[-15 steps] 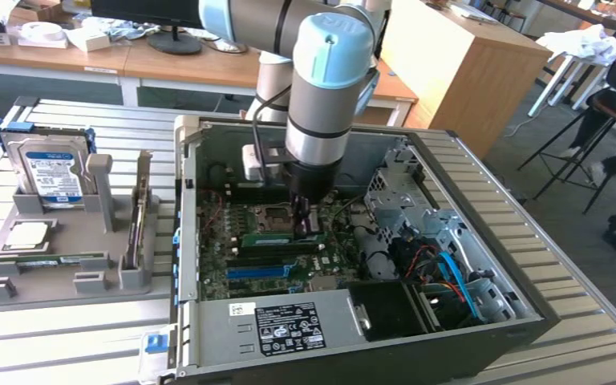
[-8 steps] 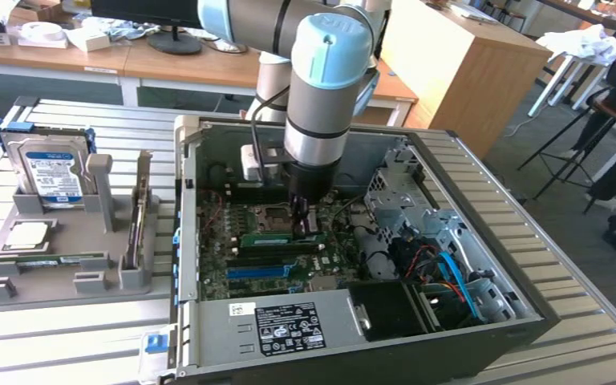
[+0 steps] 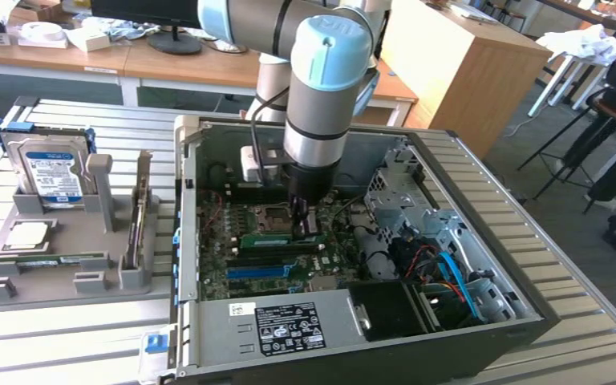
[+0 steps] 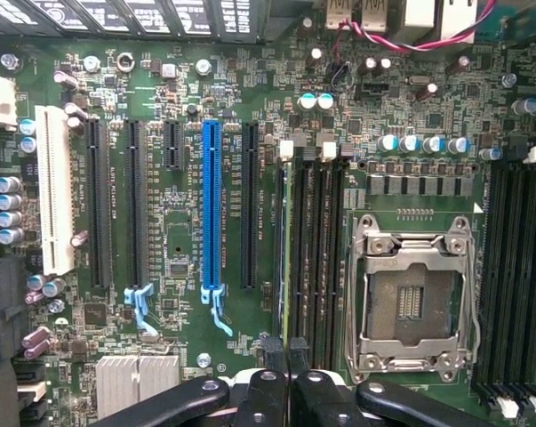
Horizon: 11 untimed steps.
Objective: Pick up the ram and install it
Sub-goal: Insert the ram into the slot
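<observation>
Starting at the pincer: shut, tips pressed together, no visible gap. Parked down inside the computer case, over the ram, between its middle and one end. Can't tell whether nipping the stick's top edge or just pressing on it. Looks already stood on edge in a slot on the motherboard, between the empty CPU socket and the blue slot.

Handling-wise, just guessing: light as anything, stiff but thin, so no bending or twisting. Fragile too, with bare chips on the faces and contacts along the bottom edge. Best grabbed by the long top edge or pinched flat across the board near the middle, never by the contacts. Wants straight-down, even pressure, otherwise risks going in crooked. Worth minding the white clips at the slot ends too, small plastic, probably easy to snap.

Further out, on the exterior view's left: a grey tray on the slatted table, holding what looks like a second stick lying flat, a silver processor and a hard drive stood upright.
</observation>
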### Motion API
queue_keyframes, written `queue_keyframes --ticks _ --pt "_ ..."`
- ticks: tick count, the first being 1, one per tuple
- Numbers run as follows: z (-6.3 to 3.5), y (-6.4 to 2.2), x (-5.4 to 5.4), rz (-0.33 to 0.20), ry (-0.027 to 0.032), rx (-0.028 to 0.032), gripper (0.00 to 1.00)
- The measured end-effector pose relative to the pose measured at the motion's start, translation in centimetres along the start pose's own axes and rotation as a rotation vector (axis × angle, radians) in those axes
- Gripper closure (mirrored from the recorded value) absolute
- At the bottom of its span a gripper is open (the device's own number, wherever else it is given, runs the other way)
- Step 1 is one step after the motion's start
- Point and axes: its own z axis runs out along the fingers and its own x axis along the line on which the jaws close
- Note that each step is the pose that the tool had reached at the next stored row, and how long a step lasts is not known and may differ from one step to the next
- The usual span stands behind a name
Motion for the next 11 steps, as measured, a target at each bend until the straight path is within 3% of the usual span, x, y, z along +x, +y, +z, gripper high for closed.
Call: queue_keyframes --ticks 11 --pt "0.36 0.04 0.02 0.000 0.0002 -0.0001 0.88"
